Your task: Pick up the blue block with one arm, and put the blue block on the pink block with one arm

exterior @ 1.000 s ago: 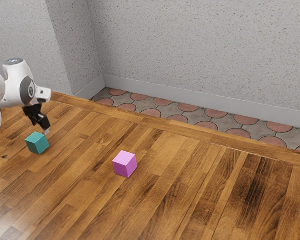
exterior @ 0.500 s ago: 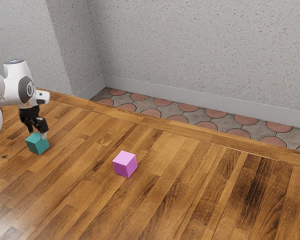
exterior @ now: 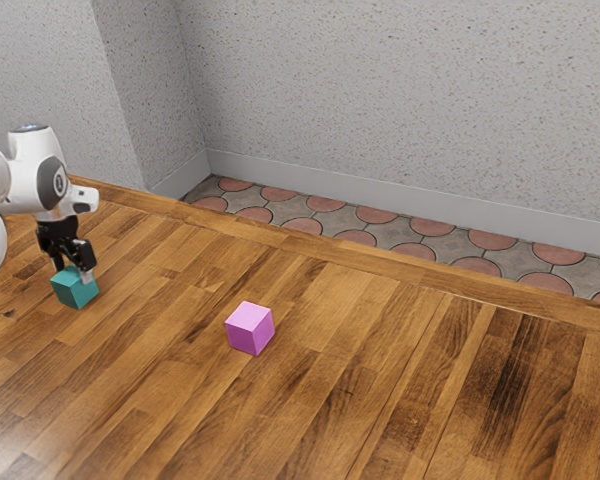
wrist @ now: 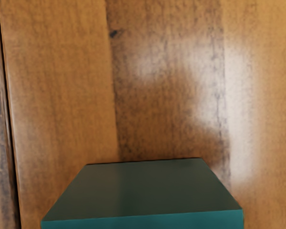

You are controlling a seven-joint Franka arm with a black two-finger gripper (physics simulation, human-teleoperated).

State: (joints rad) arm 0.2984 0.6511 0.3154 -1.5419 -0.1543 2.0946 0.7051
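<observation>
The blue block, a teal-blue cube, rests on the wooden table at the exterior view's left. My gripper has come down right over it, fingers pointing down and open, their tips at the level of the block's top on either side. In the wrist view the block's top face sits just under my hand. The pink block stands alone on the table, well off toward the exterior view's right of the blue block.
The wooden table stretches wide to the exterior view's right. Behind its far edge lies a tiled floor and a grey wall with a corner near the arm.
My hand has moved toward the exterior view's left and dropped from above and behind the blue block to straddle its top. Neither block has moved.
</observation>
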